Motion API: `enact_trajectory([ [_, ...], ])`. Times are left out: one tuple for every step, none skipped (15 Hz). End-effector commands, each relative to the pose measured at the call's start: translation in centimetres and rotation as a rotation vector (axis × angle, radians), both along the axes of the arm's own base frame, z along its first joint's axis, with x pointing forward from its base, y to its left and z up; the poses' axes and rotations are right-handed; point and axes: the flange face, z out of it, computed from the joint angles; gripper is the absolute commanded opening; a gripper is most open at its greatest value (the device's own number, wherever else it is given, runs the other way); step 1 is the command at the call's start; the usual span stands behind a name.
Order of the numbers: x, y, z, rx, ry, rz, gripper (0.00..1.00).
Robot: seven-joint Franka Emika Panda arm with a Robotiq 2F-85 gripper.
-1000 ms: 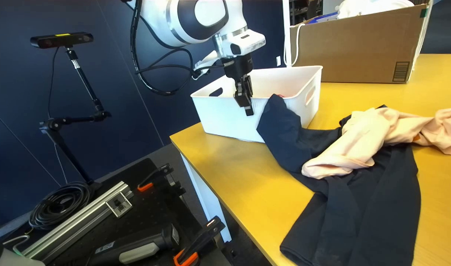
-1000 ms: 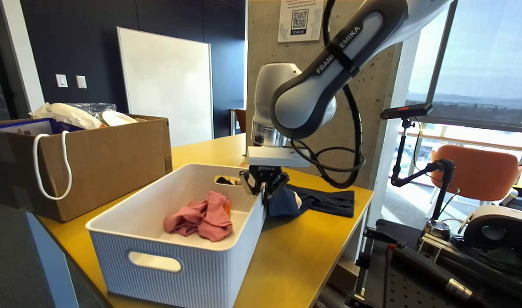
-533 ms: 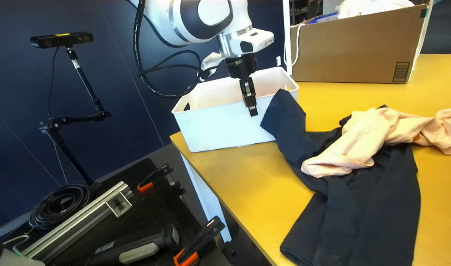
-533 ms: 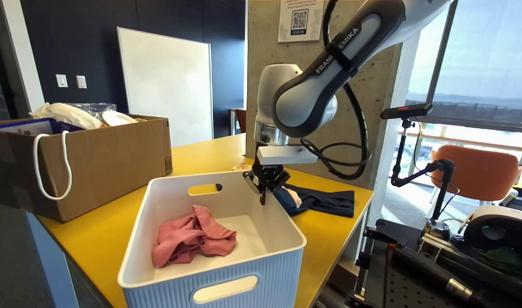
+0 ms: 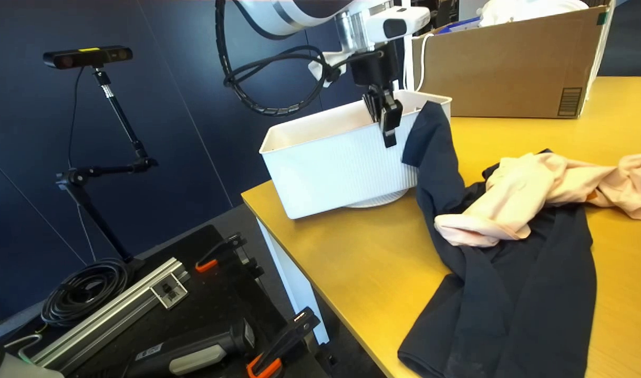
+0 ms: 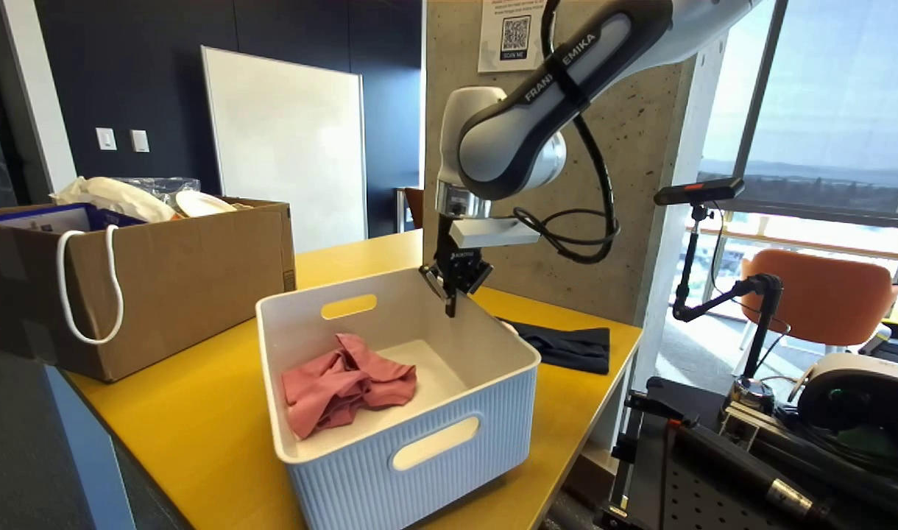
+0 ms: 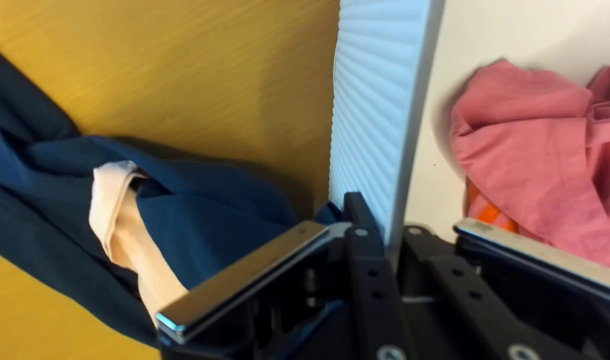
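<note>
"Wrist view: what's the gripper (image 7: 386, 222) holding?"

"It's pinching the bin (image 7: 375, 110) by one wall, probably why that's sitting tilted over the table (image 7: 210, 85)."

"What's lying around?"

"Pink cloth (image 7: 530, 145) is lying inside, at two o'clock; navy cloth (image 7: 210, 205) is draping outside, at nine. Farther, in an exterior view, a cardboard box (image 5: 499, 73) is standing at two."

An office, with whiteboard (image 6: 291, 154) and orange chair (image 6: 824, 298) (near a window (image 6: 839, 110)).
</note>
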Motion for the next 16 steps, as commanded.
enact_trajectory([
  [3.4,0.1,3.3,0.006,-0.024,0.157,0.01],
  [3.9,0.4,3.2,0.012,-0.026,0.193,0.01],
  [4.4,0.8,2.8,0.018,-0.027,0.229,0.01],
  [4.9,1.1,2.3,0.020,-0.025,0.255,0.01],
  [5.2,1.4,1.5,0.022,-0.024,0.276,0.01],
  [5.6,1.7,0.8,0.023,-0.022,0.299,0.01],
  [5.9,2.2,0.0,0.026,-0.020,0.321,0.01],
  [6.3,2.8,-0.8,0.033,-0.021,0.346,0.01],
  [6.5,3.5,-1.5,0.034,-0.012,0.366,0.01],
  [6.8,4.1,-1.9,0.032,-0.008,0.390,0.01],
  [7.0,4.5,-2.2,0.031,-0.007,0.409,0.01],
  [7.1,4.7,-2.3,0.028,-0.009,0.422,0.01],
  [7.2,4.7,-2.2,0.027,-0.013,0.426,0.01],
  [7.2,4.5,-2.0,0.024,-0.020,0.428,0.20],
  [7.0,4.4,-1.7,0.020,-0.023,0.426,0.31],
  [6.8,4.2,-1.2,0.027,-0.024,0.426,0.38],
])
